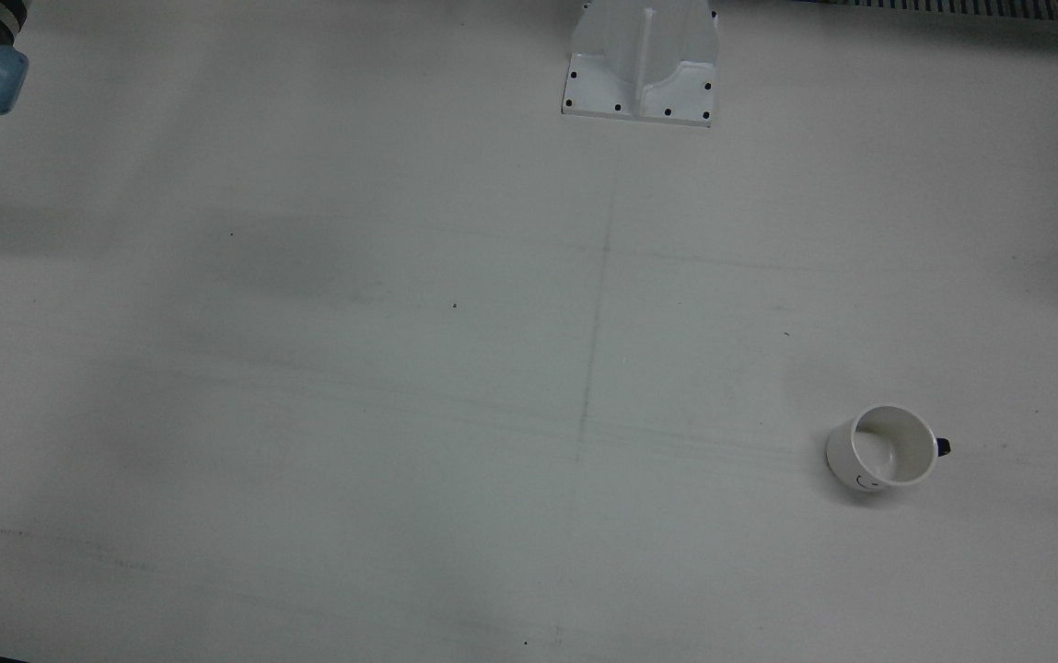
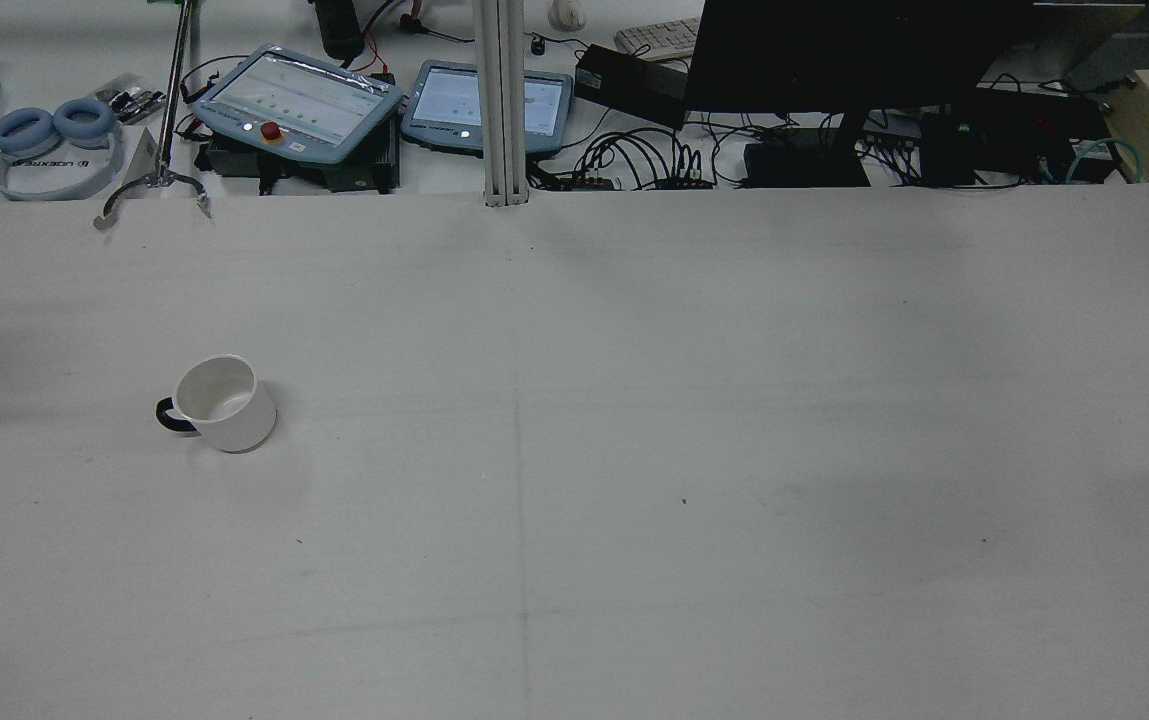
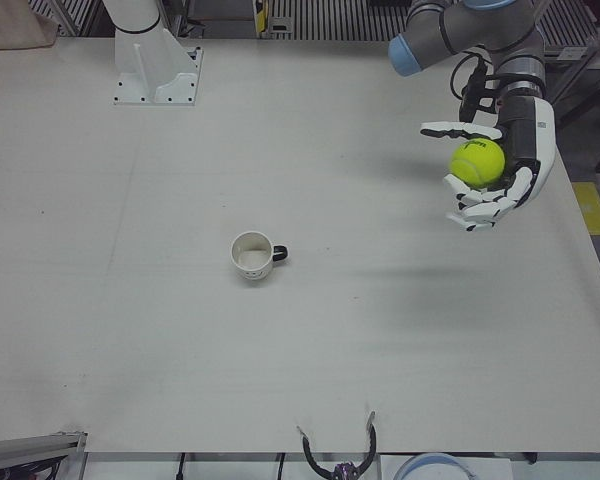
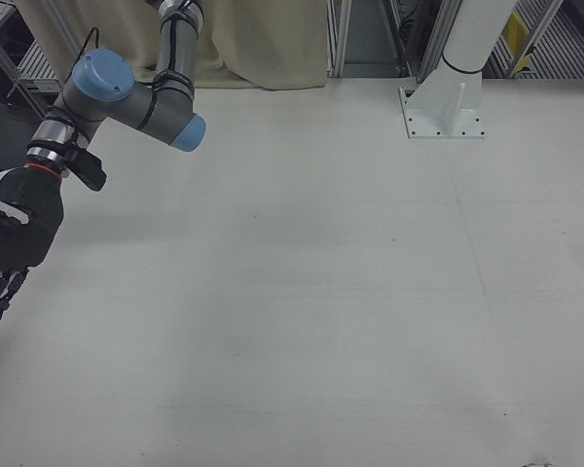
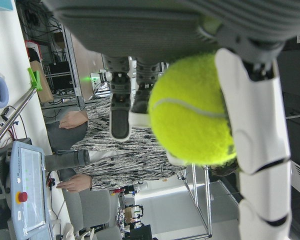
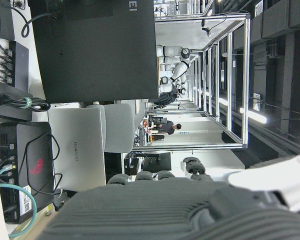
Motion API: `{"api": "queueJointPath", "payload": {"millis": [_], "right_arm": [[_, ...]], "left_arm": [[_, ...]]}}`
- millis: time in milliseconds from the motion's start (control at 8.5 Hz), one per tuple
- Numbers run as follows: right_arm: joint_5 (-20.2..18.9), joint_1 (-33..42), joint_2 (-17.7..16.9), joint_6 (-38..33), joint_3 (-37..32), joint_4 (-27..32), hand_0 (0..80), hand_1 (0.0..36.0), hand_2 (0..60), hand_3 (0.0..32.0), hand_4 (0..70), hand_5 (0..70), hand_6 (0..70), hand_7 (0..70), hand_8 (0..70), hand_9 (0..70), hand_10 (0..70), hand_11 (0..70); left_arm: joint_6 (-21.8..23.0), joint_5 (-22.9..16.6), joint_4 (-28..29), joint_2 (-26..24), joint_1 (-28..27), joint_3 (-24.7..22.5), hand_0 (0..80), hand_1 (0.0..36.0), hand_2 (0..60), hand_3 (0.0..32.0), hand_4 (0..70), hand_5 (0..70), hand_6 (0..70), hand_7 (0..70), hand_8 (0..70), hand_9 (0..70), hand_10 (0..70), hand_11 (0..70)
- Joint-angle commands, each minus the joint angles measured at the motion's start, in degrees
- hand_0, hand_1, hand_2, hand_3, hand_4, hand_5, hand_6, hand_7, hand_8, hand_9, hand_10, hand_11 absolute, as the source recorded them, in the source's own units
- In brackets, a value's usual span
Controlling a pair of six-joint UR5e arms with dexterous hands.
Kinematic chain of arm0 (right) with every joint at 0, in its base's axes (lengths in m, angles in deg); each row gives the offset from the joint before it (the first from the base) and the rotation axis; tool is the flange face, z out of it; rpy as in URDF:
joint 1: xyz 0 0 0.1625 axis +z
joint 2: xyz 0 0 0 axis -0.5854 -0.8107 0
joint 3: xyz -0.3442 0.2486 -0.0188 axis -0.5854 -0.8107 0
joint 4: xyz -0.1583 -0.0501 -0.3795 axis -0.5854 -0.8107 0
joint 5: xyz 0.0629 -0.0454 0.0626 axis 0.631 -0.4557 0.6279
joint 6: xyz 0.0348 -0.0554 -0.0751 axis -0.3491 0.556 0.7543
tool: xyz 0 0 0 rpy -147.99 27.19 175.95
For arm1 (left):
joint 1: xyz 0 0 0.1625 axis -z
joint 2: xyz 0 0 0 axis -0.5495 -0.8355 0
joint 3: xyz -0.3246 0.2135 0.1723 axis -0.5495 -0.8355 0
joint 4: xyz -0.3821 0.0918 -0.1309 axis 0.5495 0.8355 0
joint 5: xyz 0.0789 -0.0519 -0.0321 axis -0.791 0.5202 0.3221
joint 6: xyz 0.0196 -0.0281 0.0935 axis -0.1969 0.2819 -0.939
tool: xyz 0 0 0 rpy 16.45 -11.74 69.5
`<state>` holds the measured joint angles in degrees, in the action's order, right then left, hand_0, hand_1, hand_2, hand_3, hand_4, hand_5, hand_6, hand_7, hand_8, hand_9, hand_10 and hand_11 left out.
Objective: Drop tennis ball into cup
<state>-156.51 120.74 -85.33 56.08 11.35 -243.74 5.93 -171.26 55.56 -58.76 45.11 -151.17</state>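
Observation:
A yellow-green tennis ball (image 3: 477, 160) sits in my left hand (image 3: 500, 180), which is shut on it and hovers high over the right side of the left-front view. The left hand view shows the ball (image 5: 192, 110) up close, pinned between white fingers (image 5: 260, 150). The white cup (image 3: 251, 255) with a dark handle stands upright on the table, well to the left of that hand and lower in the view; it also shows as the cup (image 1: 883, 448) and the cup (image 2: 222, 403). My right hand (image 4: 8, 248) hangs at the left edge of the right-front view, fingers spread, holding nothing.
A white arm pedestal (image 1: 641, 60) is bolted at the table's robot side. Beyond the far edge lie two teach pendants (image 2: 299, 100), headphones (image 2: 49, 135), a monitor (image 2: 834, 50) and cables. A seated person (image 5: 90, 150) appears in the left hand view.

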Motion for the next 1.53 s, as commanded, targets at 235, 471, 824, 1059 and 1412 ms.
{"api": "queueJointPath", "payload": {"millis": [235,471,824,1059,1412], "right_arm": [[0.0,0.0,0.0,0.0,0.0,0.0,0.0,0.0,0.0,0.0,0.0,0.0,0.0,0.0,0.0,0.0,0.0,0.0],[0.0,0.0,0.0,0.0,0.0,0.0,0.0,0.0,0.0,0.0,0.0,0.0,0.0,0.0,0.0,0.0,0.0,0.0],[0.0,0.0,0.0,0.0,0.0,-0.1,0.0,0.0,0.0,0.0,0.0,0.0,0.0,0.0,0.0,0.0,0.0,0.0],[0.0,0.0,0.0,0.0,0.0,0.0,0.0,0.0,0.0,0.0,0.0,0.0,0.0,0.0,0.0,0.0,0.0,0.0],[0.0,0.0,0.0,0.0,0.0,0.0,0.0,0.0,0.0,0.0,0.0,0.0,0.0,0.0,0.0,0.0,0.0,0.0]], "left_arm": [[-3.4,7.4,-9.3,-9.6,-24.7,-3.2,54.6,12.7,9.5,0.0,21.3,25.1,70.0,70.0,52.8,68.6,29.1,43.0],[-5.1,9.1,-10.1,-12.2,-28.7,-1.4,53.6,11.4,10.3,0.0,22.1,25.5,70.0,70.0,52.6,68.5,28.9,42.6],[-4.8,9.7,-7.7,-12.4,-30.7,3.2,53.2,11.3,9.0,0.0,21.6,24.2,70.0,70.0,52.2,68.0,28.8,42.5],[-5.1,9.4,-6.4,-12.5,-31.7,3.7,51.5,11.9,13.3,0.0,19.3,21.6,70.0,70.0,42.6,53.9,22.1,33.2],[-4.5,9.0,-6.1,-13.7,-34.0,5.7,49.1,14.8,14.9,0.0,12.3,11.8,37.9,10.9,12.3,8.1,6.5,10.8]]}}
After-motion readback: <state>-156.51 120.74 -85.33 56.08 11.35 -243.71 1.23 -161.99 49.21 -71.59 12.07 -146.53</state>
